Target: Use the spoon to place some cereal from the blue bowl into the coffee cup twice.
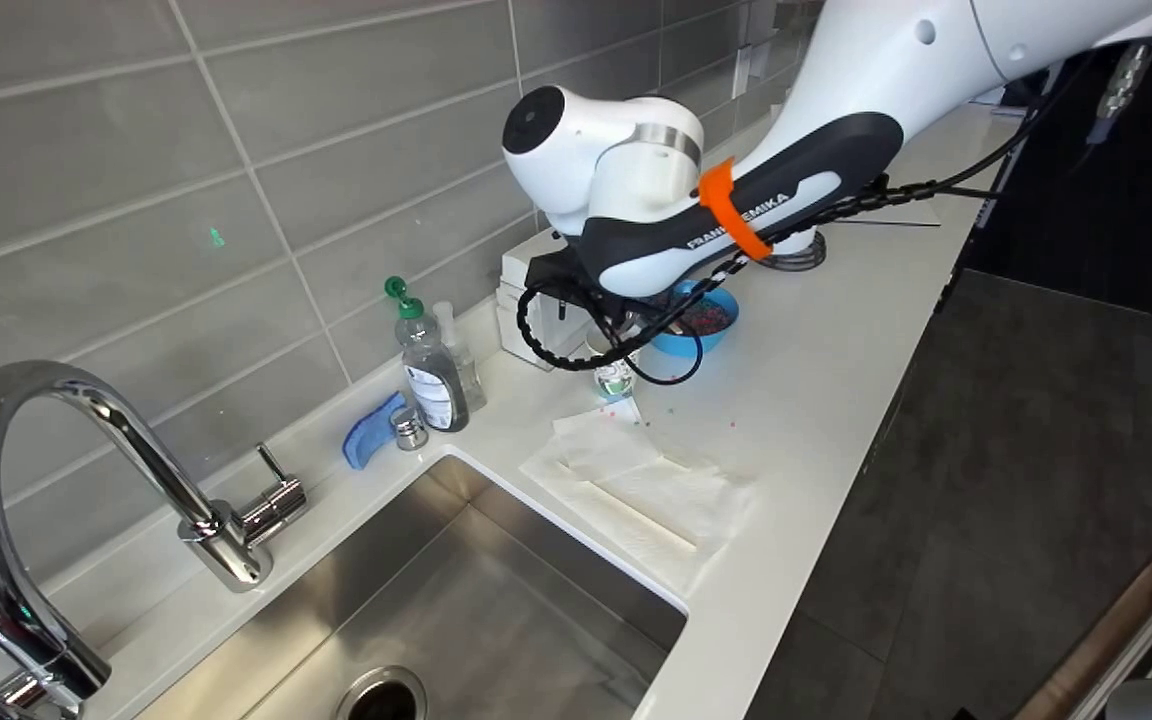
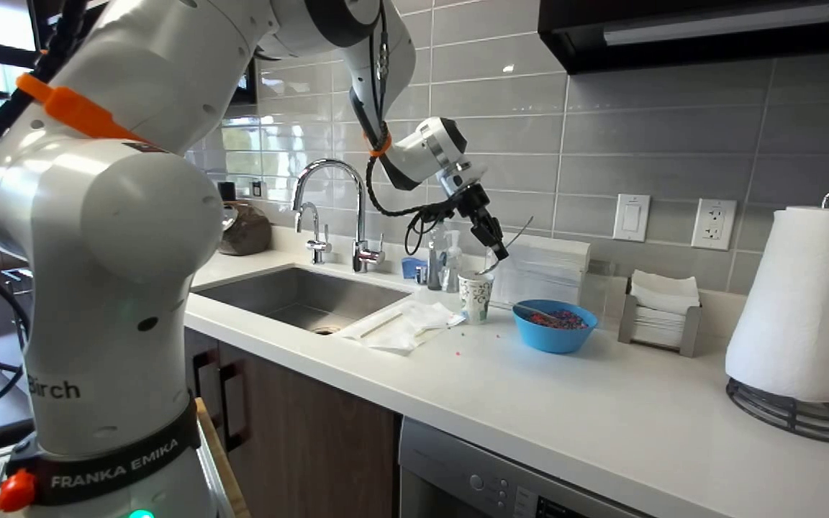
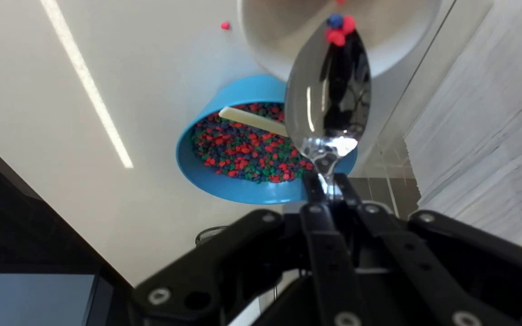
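- Nearest in the wrist view, the end effector (image 3: 328, 186) has its fingers pinched together on the handle of a metal spoon (image 3: 322, 95).
- The spoon is tilted, its scoop at the mouth of the coffee cup (image 2: 475, 300); whether it touches the rim, I cannot tell.
- A few red bits (image 3: 335, 37) and a blue one sit at the spoon's tip.
- The cup, white with a leafy pattern, stands upright on the surface (image 2: 601, 403).
- Near it, with a strip of surface between them in an exterior view, is the blue bowl (image 2: 555, 339).
- The bowl holds the cereal (image 3: 247, 154), a mix of red, blue and green bits, with a pale stick (image 3: 253, 121) lying across it, partly hidden by the spoon.
- Stray bits (image 3: 225, 26) dot the surface near the cup.
- Farther out, crumpled paper sheets (image 1: 706, 490) lie beside the sink (image 1: 536, 600), with a green-capped soap bottle (image 1: 433, 370) near the sink's corner.
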